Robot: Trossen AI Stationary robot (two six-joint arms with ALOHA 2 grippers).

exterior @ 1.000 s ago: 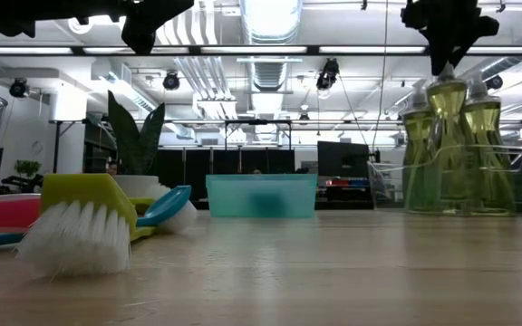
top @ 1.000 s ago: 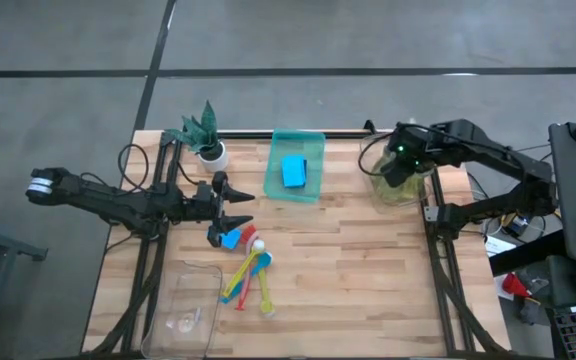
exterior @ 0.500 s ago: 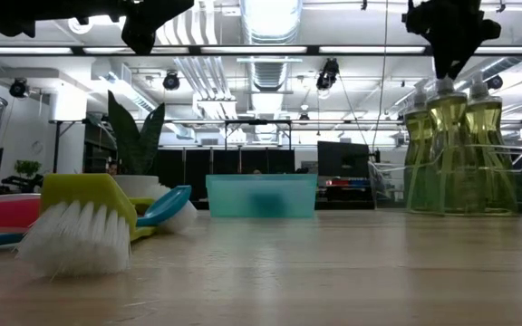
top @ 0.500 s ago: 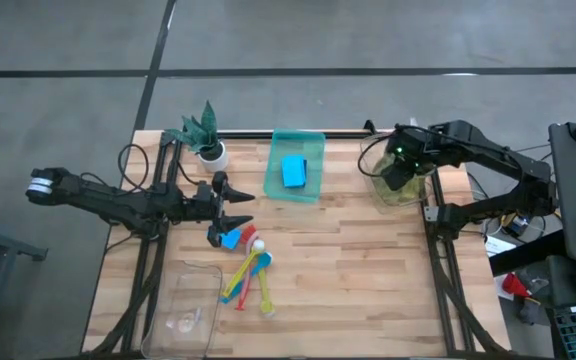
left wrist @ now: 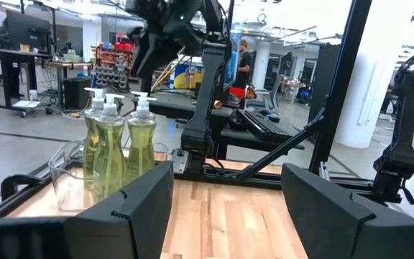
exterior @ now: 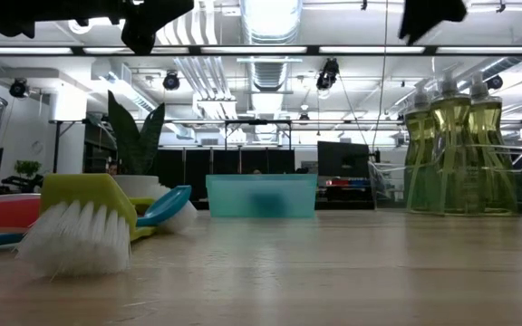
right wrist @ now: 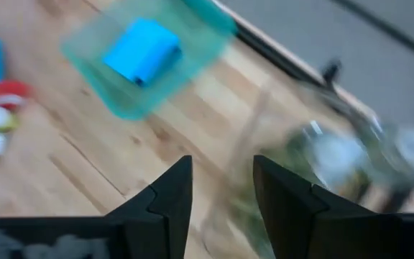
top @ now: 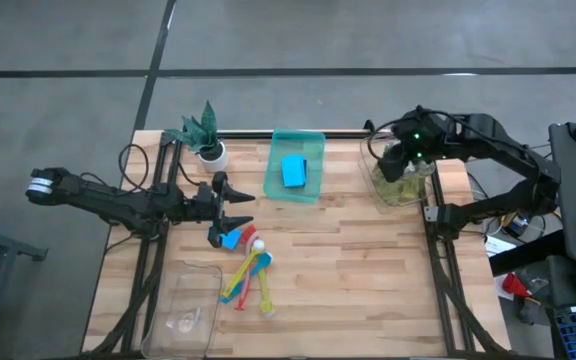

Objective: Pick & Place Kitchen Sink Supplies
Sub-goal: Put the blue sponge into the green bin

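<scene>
From above, your right gripper (top: 400,166) hangs over the clear tray (top: 380,192) of soap bottles at the table's right edge; the blue rectangular sponge (top: 293,170) lies in the green plastic tray (top: 313,140). At table height, three clear bottles of yellowish soap (exterior: 449,145) stand together. Your left gripper (left wrist: 225,208) shows wide, empty jaws. The right wrist shows its fingers (right wrist: 293,194) apart, holding nothing.

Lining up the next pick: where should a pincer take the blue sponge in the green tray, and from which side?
Come straight down from above on the blue sponge. It lies flat and alone in the green tray, whose walls block a sideways approach. Probably grip across its shorter sides, where there is free tray floor around it for the fingers.
</scene>
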